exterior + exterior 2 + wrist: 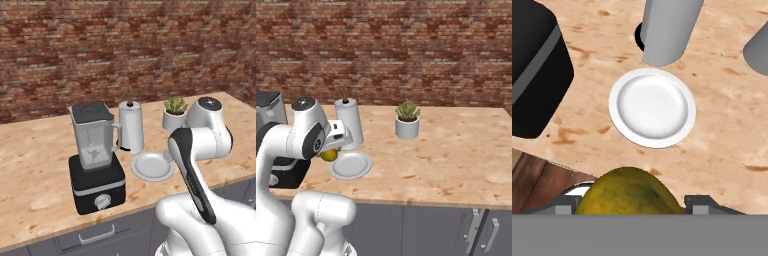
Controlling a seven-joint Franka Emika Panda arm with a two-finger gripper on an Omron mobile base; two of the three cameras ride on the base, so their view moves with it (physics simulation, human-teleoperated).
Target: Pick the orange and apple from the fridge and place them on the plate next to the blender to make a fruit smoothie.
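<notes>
Bright even rendered light, soft shadows, sharp

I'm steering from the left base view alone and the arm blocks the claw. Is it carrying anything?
Observer: Yes, the claw is shut on the round yellowish-orange fruit.
Operator: Where is it relative to the small round white plate?
Observer: In the hand view, the fruit sits above the counter edge, short of the plate.
Operator: Anything on the plate?
Observer: No, the plate is bare; the white paper towel roll stands just beyond it.
</notes>
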